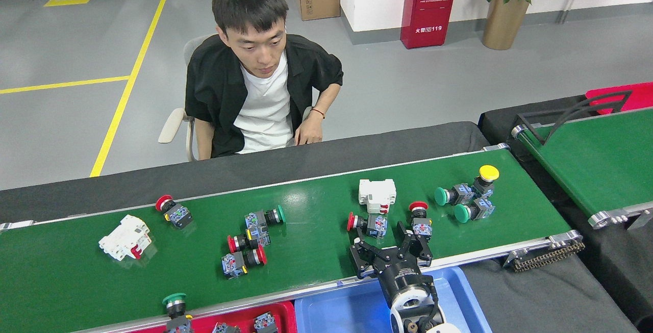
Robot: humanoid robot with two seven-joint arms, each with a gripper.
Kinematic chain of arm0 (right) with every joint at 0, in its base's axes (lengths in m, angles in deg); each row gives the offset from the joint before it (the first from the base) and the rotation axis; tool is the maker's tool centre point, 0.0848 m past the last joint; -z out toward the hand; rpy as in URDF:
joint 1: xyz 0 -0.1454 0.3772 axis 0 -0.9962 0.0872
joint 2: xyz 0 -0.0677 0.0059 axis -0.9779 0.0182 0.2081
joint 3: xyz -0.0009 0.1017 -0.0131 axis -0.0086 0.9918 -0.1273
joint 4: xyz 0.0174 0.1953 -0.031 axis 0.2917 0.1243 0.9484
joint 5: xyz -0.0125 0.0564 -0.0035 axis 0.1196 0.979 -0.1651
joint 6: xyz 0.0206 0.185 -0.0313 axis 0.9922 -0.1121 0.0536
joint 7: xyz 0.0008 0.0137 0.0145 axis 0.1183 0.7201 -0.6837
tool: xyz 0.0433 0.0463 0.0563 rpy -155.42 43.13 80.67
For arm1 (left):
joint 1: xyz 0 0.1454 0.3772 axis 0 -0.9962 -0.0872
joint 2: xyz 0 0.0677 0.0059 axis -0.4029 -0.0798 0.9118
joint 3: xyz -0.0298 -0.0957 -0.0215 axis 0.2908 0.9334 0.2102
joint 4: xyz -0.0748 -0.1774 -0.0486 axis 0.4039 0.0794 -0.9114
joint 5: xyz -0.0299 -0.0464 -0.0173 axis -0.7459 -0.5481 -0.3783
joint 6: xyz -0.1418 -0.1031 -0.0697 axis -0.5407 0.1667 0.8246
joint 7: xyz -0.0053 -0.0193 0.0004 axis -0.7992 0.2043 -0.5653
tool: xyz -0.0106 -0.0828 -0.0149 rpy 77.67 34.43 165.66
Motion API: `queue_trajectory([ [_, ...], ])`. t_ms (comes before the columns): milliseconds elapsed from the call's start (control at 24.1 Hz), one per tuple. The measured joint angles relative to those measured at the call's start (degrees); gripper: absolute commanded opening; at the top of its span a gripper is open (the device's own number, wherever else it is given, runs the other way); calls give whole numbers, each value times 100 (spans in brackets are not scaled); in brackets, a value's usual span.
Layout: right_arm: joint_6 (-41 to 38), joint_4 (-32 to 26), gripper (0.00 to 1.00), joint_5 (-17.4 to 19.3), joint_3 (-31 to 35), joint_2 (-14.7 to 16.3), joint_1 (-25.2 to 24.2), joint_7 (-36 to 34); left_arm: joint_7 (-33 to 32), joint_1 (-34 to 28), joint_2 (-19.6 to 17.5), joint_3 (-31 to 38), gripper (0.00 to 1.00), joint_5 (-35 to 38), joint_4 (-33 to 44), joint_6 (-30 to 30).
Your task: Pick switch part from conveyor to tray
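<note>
Two red-capped switch parts lie on the conveyor (316, 251) just ahead of the right gripper (390, 249), whose fingers are spread wide and empty. One switch (419, 220) lies with its cap pointing away by the right-hand finger; the other (368, 223) lies on its side beyond the left-hand finger. The blue tray (347, 312) sits below the near rail. At the bottom edge a green-capped switch (176, 307) sits over the red tray (278, 315); the left gripper cannot be made out.
</note>
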Motion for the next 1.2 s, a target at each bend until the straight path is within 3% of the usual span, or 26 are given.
queue_trajectory([
  [83,-3,-1,23,-2,-118,7,10,104,3,-13,-9,8,44,-77,0,-144],
  [248,-44,-26,5,6,-332,193,29,173,4,-48,-33,290,46,-233,-2,-466],
  [414,-219,-57,2,11,-405,268,29,192,248,-58,-37,853,54,-362,-4,-881],
  [456,-285,-67,2,11,-411,268,29,200,289,-64,-37,980,64,-373,-4,-936],
  [497,-355,-91,2,11,-422,272,25,217,321,-84,-37,1084,85,-394,-5,-970],
  [538,-450,-166,2,11,-442,299,-2,234,347,-111,-37,1138,100,-444,-5,-1002],
  [704,-1035,-786,2,9,-636,521,-443,245,378,-130,-33,1203,100,-569,-6,-1027],
  [870,-1636,-1233,2,-41,-1115,572,-742,257,382,122,58,1747,100,-569,-10,-1022],
  [1118,-1888,-1279,5,-650,-2414,579,-331,260,388,774,56,1686,100,181,-31,1263],
  [1160,-1896,-1277,14,-792,-2722,575,-296,282,388,774,66,1679,100,321,-39,1549],
  [1201,-1904,-1262,32,-937,-3034,552,-265,297,388,774,75,1658,100,423,-51,1740],
])
